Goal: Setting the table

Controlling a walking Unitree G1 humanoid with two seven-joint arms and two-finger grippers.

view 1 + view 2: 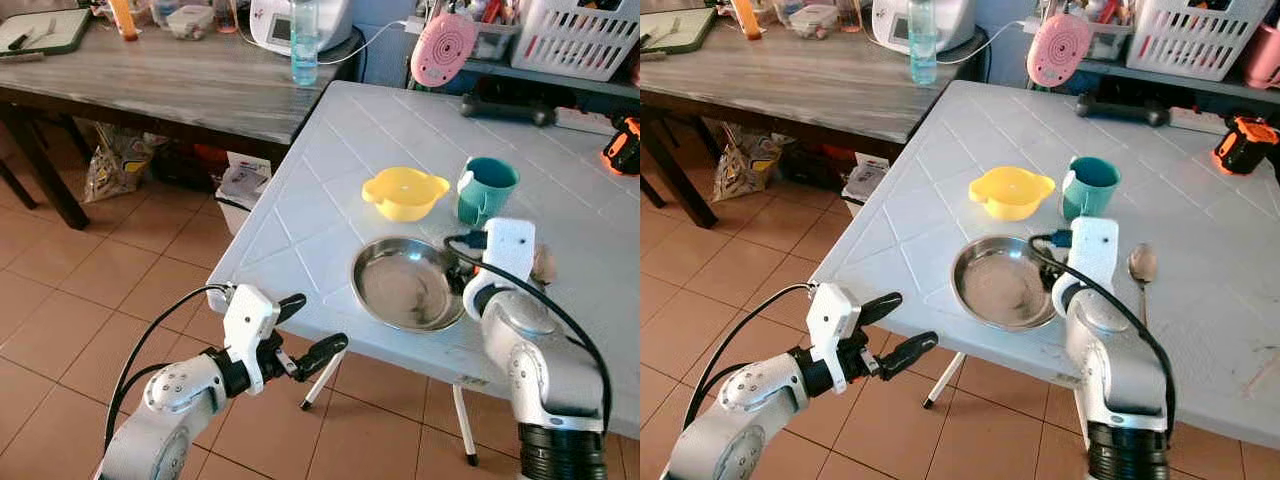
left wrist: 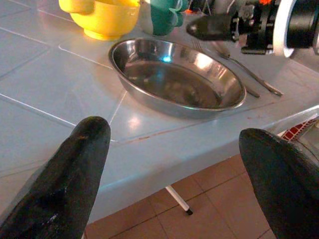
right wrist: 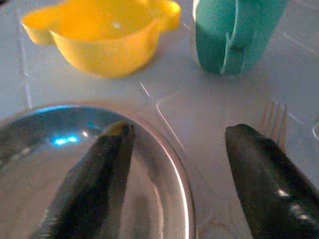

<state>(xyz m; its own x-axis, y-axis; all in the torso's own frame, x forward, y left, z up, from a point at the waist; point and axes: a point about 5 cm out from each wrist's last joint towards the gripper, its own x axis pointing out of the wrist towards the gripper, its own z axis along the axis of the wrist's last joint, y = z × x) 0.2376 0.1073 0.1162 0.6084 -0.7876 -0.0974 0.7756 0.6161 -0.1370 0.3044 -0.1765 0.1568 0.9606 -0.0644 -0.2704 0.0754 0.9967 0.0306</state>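
Head views: steel plate (image 1: 405, 285) sits low centre on the white table (image 1: 300, 200), rim's the spot to pinch, stiff, light, slippery.

Left wrist: my left gripper (image 2: 174, 174) gapes wide off the table edge.

Right wrist: right gripper (image 3: 177, 164) spread wide straddling the rim. No readable writing.

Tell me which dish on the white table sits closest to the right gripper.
The steel plate: the right gripper hangs open over its rim. The yellow bowl and teal cup stand farther back on the table.
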